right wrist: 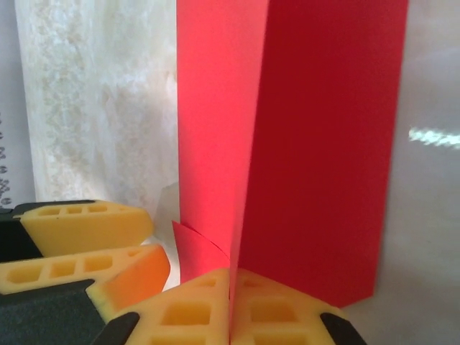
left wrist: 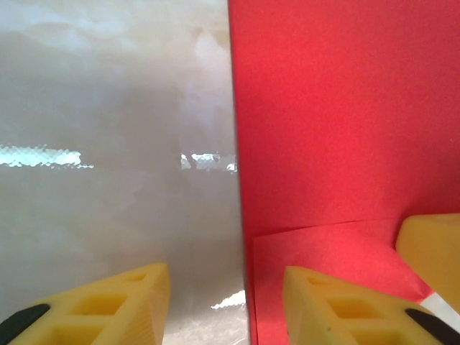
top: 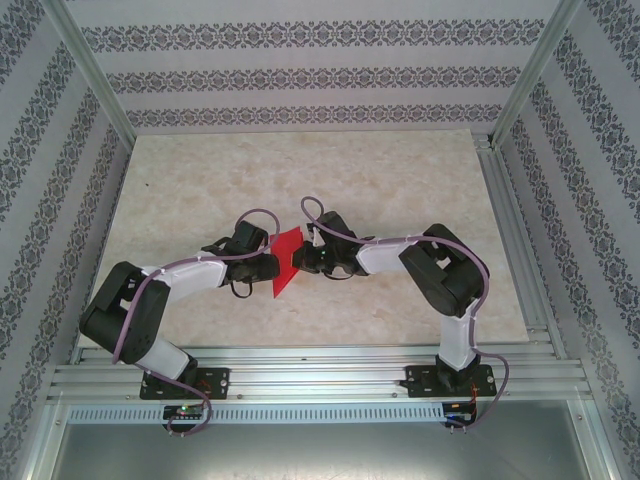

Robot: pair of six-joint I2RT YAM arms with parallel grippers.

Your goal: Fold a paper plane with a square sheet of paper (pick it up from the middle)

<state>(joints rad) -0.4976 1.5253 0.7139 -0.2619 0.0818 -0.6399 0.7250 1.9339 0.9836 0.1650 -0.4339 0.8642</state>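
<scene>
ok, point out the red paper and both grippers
red paper point(top: 287, 262): top view, sheet's middle
right gripper point(right wrist: 230, 284): right wrist view, where fingertips pinch paper
left gripper point(left wrist: 224, 279): left wrist view, gap between fingertips

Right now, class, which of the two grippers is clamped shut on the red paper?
The right gripper: its fingers meet on the red paper. The left gripper has its fingers standing apart.

robot lab cell: aluminium rails point(top: 320, 380), patterned wall panels point(top: 300, 70), marble-look tabletop point(top: 300, 170)
</scene>
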